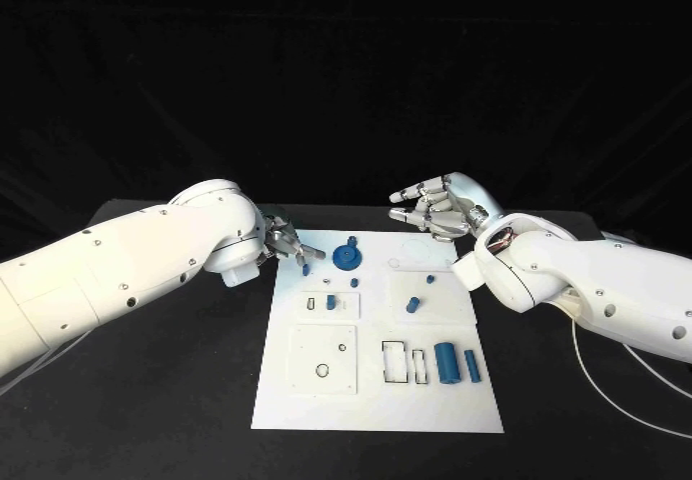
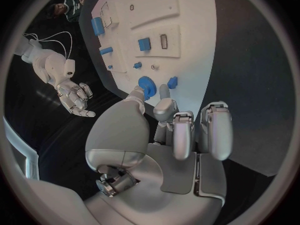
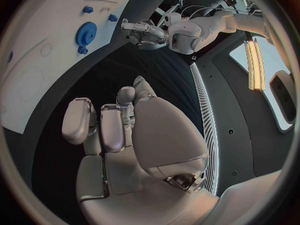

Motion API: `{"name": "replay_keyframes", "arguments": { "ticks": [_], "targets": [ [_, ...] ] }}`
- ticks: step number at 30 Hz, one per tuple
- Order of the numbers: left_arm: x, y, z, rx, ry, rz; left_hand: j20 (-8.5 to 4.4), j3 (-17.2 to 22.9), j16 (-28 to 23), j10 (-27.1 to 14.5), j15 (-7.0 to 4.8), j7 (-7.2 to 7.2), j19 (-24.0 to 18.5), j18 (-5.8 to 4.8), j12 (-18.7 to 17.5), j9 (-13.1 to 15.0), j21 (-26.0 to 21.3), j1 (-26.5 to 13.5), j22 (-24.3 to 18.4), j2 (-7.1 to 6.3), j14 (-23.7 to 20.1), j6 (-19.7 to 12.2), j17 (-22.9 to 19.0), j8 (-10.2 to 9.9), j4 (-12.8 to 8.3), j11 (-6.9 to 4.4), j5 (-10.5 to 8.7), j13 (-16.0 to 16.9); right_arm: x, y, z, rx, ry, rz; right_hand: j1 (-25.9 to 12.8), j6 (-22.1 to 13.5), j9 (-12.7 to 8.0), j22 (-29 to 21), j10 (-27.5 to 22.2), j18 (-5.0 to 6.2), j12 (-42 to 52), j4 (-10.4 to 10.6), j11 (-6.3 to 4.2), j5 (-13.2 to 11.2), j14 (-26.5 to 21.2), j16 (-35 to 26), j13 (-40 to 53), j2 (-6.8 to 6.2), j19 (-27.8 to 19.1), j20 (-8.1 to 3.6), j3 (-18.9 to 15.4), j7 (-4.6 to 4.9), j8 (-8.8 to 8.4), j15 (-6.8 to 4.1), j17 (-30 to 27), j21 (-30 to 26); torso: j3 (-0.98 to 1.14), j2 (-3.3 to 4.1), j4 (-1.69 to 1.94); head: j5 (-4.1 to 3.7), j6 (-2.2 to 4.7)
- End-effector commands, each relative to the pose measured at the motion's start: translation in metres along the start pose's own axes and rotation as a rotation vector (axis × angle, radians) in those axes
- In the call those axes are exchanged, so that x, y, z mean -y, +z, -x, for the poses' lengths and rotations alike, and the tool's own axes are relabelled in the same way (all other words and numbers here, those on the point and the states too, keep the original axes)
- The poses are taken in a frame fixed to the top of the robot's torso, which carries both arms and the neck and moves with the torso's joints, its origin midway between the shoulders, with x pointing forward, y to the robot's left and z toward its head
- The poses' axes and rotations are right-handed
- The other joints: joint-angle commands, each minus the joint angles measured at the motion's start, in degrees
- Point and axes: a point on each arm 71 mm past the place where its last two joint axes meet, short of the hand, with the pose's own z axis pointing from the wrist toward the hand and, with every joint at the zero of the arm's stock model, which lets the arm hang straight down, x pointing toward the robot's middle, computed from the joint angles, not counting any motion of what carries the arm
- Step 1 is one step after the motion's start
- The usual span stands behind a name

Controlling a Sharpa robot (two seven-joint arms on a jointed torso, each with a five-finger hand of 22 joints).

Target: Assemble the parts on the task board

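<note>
The white task board [image 1: 378, 400] lies in the middle of the black table. A blue gear [image 1: 348, 255] sits near its far edge, seen also as gear [image 2: 146, 87] and gear [image 3: 86, 32]. My left hand [image 1: 289, 243] hovers at the board's far left corner with its fingers apart. Its fingertips [image 2: 164, 92] end between the gear and a small blue peg [image 1: 306, 267], also peg [image 2: 172, 82], and I see no grip on either. My right hand [image 1: 440, 212] is raised beyond the far right corner, loosely spread and holding nothing. It shows again as right hand [image 2: 75, 97].
Several small blue parts stand mid-board, among them a block [image 1: 332, 301] and a peg [image 1: 413, 305]. A blue cylinder [image 1: 447, 362] and a bar [image 1: 472, 365] lie near the right edge. A white cable [image 1: 606, 370] trails on the table under my right arm.
</note>
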Motion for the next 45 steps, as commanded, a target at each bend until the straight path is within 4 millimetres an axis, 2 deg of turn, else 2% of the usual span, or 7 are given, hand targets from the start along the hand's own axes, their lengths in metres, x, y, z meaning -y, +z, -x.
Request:
{"name": "replay_keyframes", "arguments": {
  "ticks": [1, 5, 16, 20, 24, 35, 45],
  "targets": [
    [0.002, 0.003, 0.005, -0.035, 0.045, -0.013, 0.61, -0.5, 0.2, -0.6, 0.50, 0.15, 1.6, 0.38, -0.6, -0.4, -0.3, 0.7, 7.1, 0.03, 6.0, -0.4, 15.1, -0.4, -0.1, 0.12, 0.33, -0.5, 0.000, 0.000, -0.002, -0.014, -0.006, 0.003, -0.6, -0.4, -0.1, -0.1, -0.3, 1.14, -0.3, 0.0, -0.08, -0.3, 1.6, -0.4, -0.1, 0.02, -0.5, 0.00, -0.3, 0.06, -0.18, -0.17, -0.1, -0.4, -0.06, 0.15, 0.04, -0.16, 0.10],
    [0.001, 0.006, 0.013, -0.034, 0.068, 0.007, 0.71, -0.7, 0.2, -0.6, 0.57, 0.19, 1.6, 0.35, -0.5, -0.5, -0.2, 1.0, 7.2, 0.20, 6.0, -0.2, 15.1, -0.5, 0.0, 0.18, 0.36, -0.5, 0.001, 0.001, -0.002, -0.015, -0.005, 0.002, -0.6, -0.4, -0.1, -0.1, -0.3, 1.14, -0.3, 0.0, -0.08, -0.3, 1.6, -0.4, -0.1, 0.02, -0.5, 0.00, -0.3, 0.06, -0.18, -0.17, -0.1, -0.4, -0.18, 0.37, -0.04, -0.10, 0.14],
    [-0.005, 0.015, 0.025, -0.048, 0.108, 0.062, 0.85, -1.4, 0.2, -0.4, 0.52, -0.15, 1.8, 0.30, -0.1, 0.0, 0.0, 2.0, 7.5, 0.99, 6.0, 1.3, 15.1, 0.4, 0.2, -0.03, 0.43, -0.3, 0.001, 0.001, -0.003, -0.014, -0.009, -0.002, -0.5, -0.4, -0.1, -0.1, -0.3, 1.14, -0.3, -0.1, -0.10, -0.2, 1.6, -0.5, -0.1, 0.10, -0.5, 0.00, -0.2, 0.06, -0.17, -0.18, -0.1, -0.4, -0.09, 0.44, -0.01, 0.21, -0.35],
    [-0.003, 0.018, 0.024, -0.058, 0.120, 0.062, 0.81, -1.7, 0.2, -0.3, 0.45, -0.28, 1.9, 0.28, 0.1, 0.3, 0.0, 2.2, 7.6, 1.12, 6.0, 1.5, 15.1, 0.8, 0.2, -0.13, 0.42, -0.2, 0.002, 0.002, -0.003, -0.013, -0.010, -0.002, -0.4, -0.4, -0.1, -0.2, -0.4, 1.15, -0.3, -0.1, -0.10, -0.2, 1.6, -0.5, -0.1, 0.12, -0.5, -0.01, -0.2, 0.05, -0.17, -0.18, -0.1, -0.5, -0.22, 0.38, 0.01, 0.35, -0.49],
    [0.001, 0.020, 0.021, -0.064, 0.125, 0.052, 0.78, -1.9, 0.2, -0.3, 0.41, -0.34, 1.8, 0.31, 0.1, 0.5, -0.1, 2.2, 7.5, 1.21, 6.0, 1.7, 15.1, 1.0, 0.4, -0.18, 0.39, -0.3, 0.001, 0.003, -0.004, -0.015, -0.009, 0.001, -0.4, -0.4, -0.1, -0.2, -0.4, 1.15, -0.3, -0.1, -0.10, -0.2, 1.6, -0.5, -0.1, 0.12, -0.5, -0.01, -0.2, 0.05, -0.17, -0.18, -0.1, -0.5, -0.17, 0.39, -0.14, 0.39, -0.57],
    [0.011, 0.026, 0.012, -0.077, 0.122, 0.024, 0.70, -2.4, 0.2, -0.2, 0.31, -0.47, 1.9, 0.27, 0.4, 1.0, 0.0, 2.1, 7.7, 1.45, 6.0, 1.7, 15.1, 1.4, 0.7, -0.29, 0.31, 0.0, 0.000, 0.004, -0.007, -0.018, -0.006, 0.004, -0.4, -0.4, -0.1, -0.2, -0.4, 1.15, -0.3, -0.1, -0.10, -0.2, 1.6, -0.5, -0.1, 0.12, -0.5, -0.01, -0.2, 0.05, -0.17, -0.18, -0.1, -0.5, -0.14, 0.38, -0.12, 0.44, -0.54],
    [0.009, 0.031, 0.006, -0.103, 0.135, 0.036, 0.53, -2.7, 0.2, 0.0, 0.14, -0.67, 2.0, 0.23, 0.8, 2.0, 0.1, 3.8, 7.9, 2.06, 6.0, 1.6, 15.1, 2.0, 0.2, -0.48, 0.39, 0.1, -0.001, 0.004, -0.008, -0.022, -0.004, 0.006, -0.4, -0.4, -0.1, -0.2, -0.4, 1.15, -0.3, -0.1, -0.10, -0.2, 1.6, -0.5, -0.1, 0.12, -0.5, -0.01, -0.2, 0.05, -0.17, -0.18, -0.1, -0.5, -0.16, 0.41, -0.12, 0.34, -0.61]
  ]
}}
